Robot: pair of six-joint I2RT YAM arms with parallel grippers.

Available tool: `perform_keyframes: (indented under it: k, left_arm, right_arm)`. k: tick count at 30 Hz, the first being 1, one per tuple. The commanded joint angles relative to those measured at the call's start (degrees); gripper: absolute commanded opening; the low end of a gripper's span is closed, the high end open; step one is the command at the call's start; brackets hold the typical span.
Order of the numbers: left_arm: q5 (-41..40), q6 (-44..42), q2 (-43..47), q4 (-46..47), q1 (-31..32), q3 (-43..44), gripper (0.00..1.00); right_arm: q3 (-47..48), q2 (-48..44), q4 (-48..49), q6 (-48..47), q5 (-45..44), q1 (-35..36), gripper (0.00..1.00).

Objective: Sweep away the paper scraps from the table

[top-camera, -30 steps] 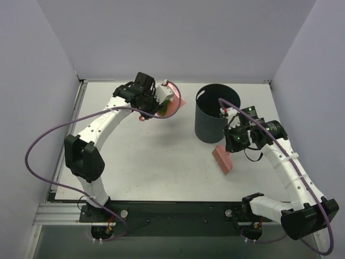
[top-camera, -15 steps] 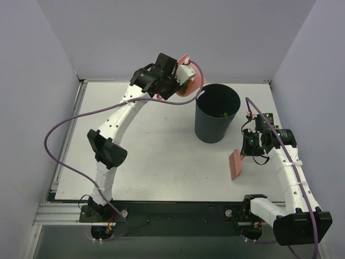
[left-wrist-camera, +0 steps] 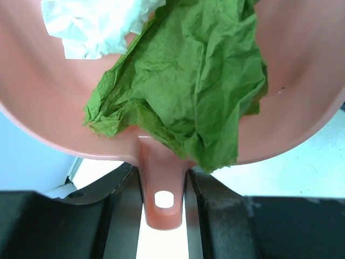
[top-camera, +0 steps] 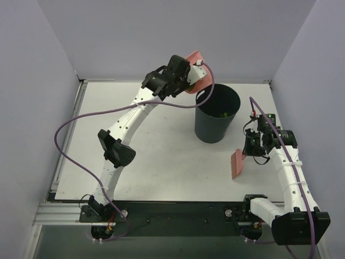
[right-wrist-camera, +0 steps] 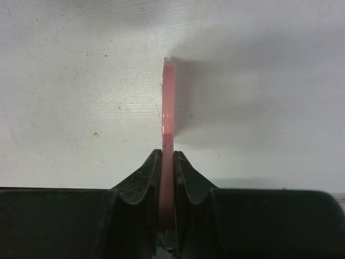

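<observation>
While paper scraps (left-wrist-camera: 188, 91) fill the dustpan (left-wrist-camera: 302, 65), the bin (top-camera: 213, 129) holds green bits (top-camera: 220, 114).

My top view is bright and even, soft shadows on the table (top-camera: 161, 162). Right wrist view: a broad grey shadow falls right of the brush (right-wrist-camera: 168, 108).

There are two grippers: the left gripper (left-wrist-camera: 164, 186) is closed on the one dustpan (left-wrist-camera: 302, 81), and the right gripper (right-wrist-camera: 167, 162) is closed on the one brush (right-wrist-camera: 168, 102). Two scraps sit in the dustpan just ahead of the left gripper, one green scrap (left-wrist-camera: 199, 91) and one white scrap (left-wrist-camera: 91, 27). One bin (top-camera: 209, 128) stands between the grippers on the one table (top-camera: 161, 156), with at least one green bit (top-camera: 221, 114) inside; any more cannot be counted.
</observation>
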State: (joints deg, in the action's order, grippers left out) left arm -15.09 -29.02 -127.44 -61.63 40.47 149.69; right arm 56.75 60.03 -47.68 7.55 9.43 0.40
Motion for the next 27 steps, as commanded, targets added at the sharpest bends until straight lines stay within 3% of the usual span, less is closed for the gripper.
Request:
perform_keyframes:
  k: [1,5,15,27]
  left_arm:
    - [-2.57,-1.74,-1.05,6.77,1.19,2.98,0.00]
    - [-5.47,-4.29,-2.64,10.81,3.64,3.85,0.00]
    - [-11.63,-20.80,-7.03,24.71,8.22,4.39,0.00]
    - [-13.39,-38.91,-5.10,33.50,8.75,-3.79,0.00]
  right_arm:
    - [-0.41,-0.53,0.31,1.24,0.06,-2.16,0.00]
    - [-0.41,-0.79,0.22,1.24,0.59,-2.60,0.00]
    - [-0.41,-1.49,0.40,1.24,0.85,-3.04,0.00]
    - [-0.77,-2.46,1.10,2.56,2.26,-4.27,0.00]
